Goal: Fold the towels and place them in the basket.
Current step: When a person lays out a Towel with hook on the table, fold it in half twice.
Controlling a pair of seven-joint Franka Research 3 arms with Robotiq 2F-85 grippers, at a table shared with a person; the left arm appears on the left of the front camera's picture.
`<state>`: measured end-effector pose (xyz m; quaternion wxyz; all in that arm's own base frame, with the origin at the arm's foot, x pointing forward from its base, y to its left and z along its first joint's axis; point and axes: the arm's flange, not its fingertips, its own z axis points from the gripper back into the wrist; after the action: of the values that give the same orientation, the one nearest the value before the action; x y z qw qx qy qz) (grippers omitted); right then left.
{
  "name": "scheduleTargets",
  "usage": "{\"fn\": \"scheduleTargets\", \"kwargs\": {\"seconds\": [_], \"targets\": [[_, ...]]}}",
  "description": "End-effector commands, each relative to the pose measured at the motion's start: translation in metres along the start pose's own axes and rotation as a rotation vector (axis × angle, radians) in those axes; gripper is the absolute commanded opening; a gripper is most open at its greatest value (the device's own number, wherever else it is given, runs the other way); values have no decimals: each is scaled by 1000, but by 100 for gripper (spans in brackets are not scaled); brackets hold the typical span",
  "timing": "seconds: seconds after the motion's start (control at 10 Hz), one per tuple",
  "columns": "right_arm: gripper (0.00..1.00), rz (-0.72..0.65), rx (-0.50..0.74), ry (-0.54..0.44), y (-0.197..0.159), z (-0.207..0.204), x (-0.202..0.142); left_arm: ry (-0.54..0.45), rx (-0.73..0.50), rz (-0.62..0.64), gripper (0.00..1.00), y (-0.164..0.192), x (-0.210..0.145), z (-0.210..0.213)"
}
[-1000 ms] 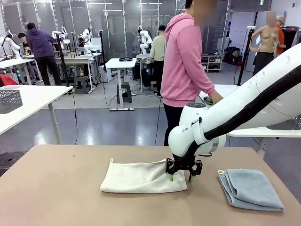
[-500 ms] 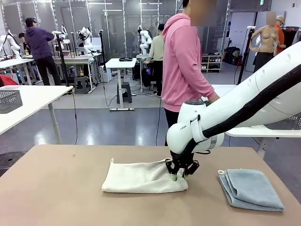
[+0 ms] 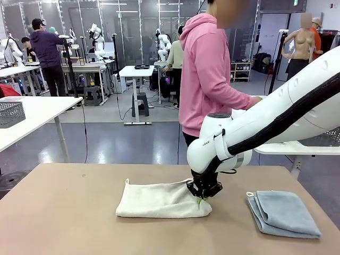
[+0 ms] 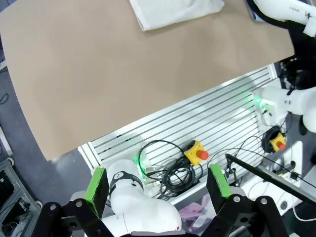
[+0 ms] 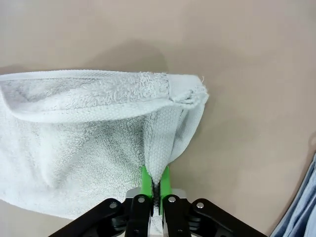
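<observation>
- Currently the right gripper (image 3: 200, 199), black with green pads, is clamped on the near right edge of the cream terry hand towel (image 3: 159, 198); the right wrist view shows a pleat of cloth pinched between its closed pads (image 5: 145, 181).
- One second ago the same jaws stood spread above that edge; half a second ago they were narrowing onto it. The grasp has therefore just been made.
- That towel lies flat on the brown tabletop (image 3: 64, 212), already doubled over, its right end puckering up toward the fingers.
- Beside it, apart to the right, the light blue terry towel (image 3: 284, 212) rests folded and untouched.
- At the left gripper (image 4: 157, 183) the jaws stand wide apart with nothing between them, held well above the robot's side of the table.
- A person in a pink hooded top (image 3: 210, 69) stands at the far side, turned toward another table.
- No dark grey basket can be confirmed near the towels; a grey mesh object (image 3: 11, 112) on a distant table is too far to identify.
- Judgement: with the edge secured, the next fold of the cream towel can begin; thin purchase risks slipping.
</observation>
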<state>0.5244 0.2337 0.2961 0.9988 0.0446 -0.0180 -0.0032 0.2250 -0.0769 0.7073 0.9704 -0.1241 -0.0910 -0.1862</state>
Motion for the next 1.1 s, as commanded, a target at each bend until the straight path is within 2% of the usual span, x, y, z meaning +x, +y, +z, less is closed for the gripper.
{"fn": "scheduleTargets", "kwargs": {"seconds": [0.0, 0.2, 0.5, 0.7, 0.8, 1.0], "targets": [[0, -24, -37, 20, -5, 5, -6, 1, -5, -18, 100, -1, -2, -1], [0, 4, -37, 41, -19, 19, -12, 1, -5, -18, 100, -1, -2, -1], [0, 133, -160, -42, -53, 92, -36, 1, -5, -18, 100, -1, -2, -1], [0, 211, -167, -111, -33, 130, -46, 1, -5, -18, 100, -1, -2, -1], [0, 266, -177, -126, -9, 142, -46, 1, -5, -18, 100, -1, -2, -1], [0, 340, -209, -98, 43, 139, -39, 1, -5, -18, 100, -1, -2, -1]]}}
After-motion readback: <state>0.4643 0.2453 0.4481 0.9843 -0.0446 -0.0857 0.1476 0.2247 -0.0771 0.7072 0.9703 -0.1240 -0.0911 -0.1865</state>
